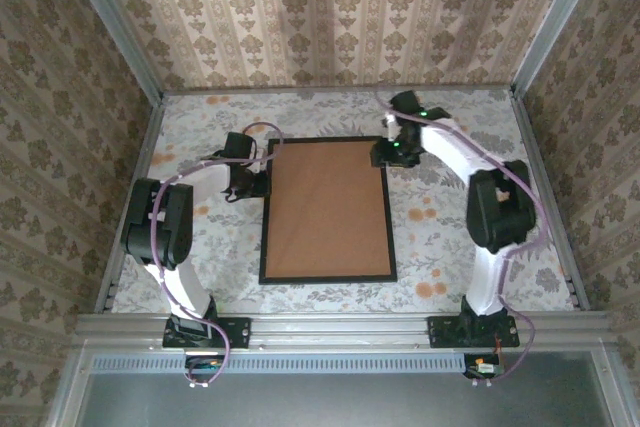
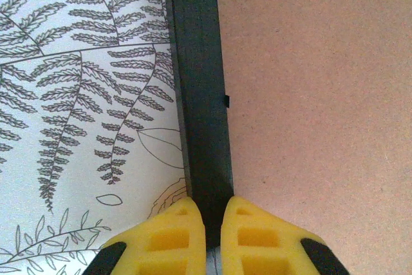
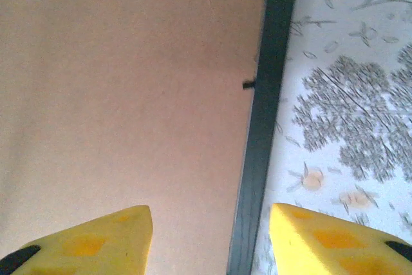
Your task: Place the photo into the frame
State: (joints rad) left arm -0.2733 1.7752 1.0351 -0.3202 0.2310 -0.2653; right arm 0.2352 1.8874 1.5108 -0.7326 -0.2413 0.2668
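On the left, the left fingers (image 2: 170,239) are pinched almost together, tips down over the left rail of the frame (image 2: 199,94), holding nothing I can make out. The frame lies flat mid-tabletop (image 1: 440,237), back up, with the brown backing board (image 1: 327,212) filling it. Whether the photo sits beneath, cannot tell. A small black tab (image 3: 248,84) sits at the right rail. There the right fingers (image 3: 96,239) are wide apart, straddling the rail, one over the board, one over the tabletop, gripping nothing. Judgement: frame light, stiff, thin, likely to slide; best taken across a rail near a corner. Board thin, rigid, little edge to catch. Tabs fiddly.
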